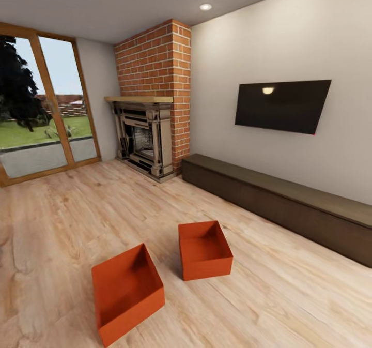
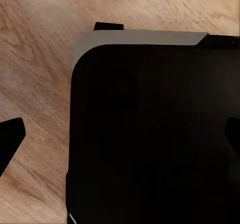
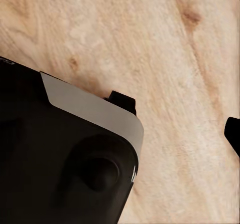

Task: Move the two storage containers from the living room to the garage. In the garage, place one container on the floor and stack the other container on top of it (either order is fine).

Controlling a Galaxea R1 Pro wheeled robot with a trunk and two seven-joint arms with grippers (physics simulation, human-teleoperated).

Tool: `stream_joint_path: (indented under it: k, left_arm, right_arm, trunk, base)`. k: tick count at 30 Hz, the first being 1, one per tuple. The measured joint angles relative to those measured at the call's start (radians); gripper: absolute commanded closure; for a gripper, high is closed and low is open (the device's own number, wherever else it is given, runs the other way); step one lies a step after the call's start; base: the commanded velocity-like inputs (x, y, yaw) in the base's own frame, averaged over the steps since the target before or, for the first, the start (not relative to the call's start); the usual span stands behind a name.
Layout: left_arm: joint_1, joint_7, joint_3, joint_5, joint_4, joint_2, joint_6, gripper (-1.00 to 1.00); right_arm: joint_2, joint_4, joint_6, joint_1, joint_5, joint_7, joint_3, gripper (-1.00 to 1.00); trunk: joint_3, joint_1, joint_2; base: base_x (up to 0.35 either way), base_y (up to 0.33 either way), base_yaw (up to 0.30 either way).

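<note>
Ahead, two storage containers (image 1: pixel 165 275) on wood-plank floor (image 1: pixel 62 218)

2 orange-red storage containers (image 1: pixel 165 273), light wood-plank floor (image 1: pixel 289 296), red-brick fireplace (image 1: pixel 155 63)

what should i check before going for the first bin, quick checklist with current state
1. Both bins located: ok. Nearer storage container and farther storage container sit on the wood-plank floor ahead.
2. Bins apart, not nested: ok, floor shows between them.
3. Bins empty and upright: ok, open tops face up, nothing inside.
4. Path to bins: ok, bare floor in front; low cabinet and fireplace stand well behind.
5. Fingers free: ok by the wrist views, floor and the robot's dark body below them, nothing held.
6. Fingers open enough: cannot tell.
</note>
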Motion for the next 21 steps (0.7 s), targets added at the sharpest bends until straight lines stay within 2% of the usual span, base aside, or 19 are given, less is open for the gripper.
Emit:
stream_joint_path:
  k: [21]
  left_arm:
    - [0.000,0.000,0.001,0.001,-0.001,0.000,0.000,-1.00]
  right_arm:
    - [0.000,0.000,-0.001,0.000,0.000,0.000,0.000,-1.00]
  trunk:
    - [0.000,0.000,0.000]
  base:
    - [0.321,0.000,0.275]
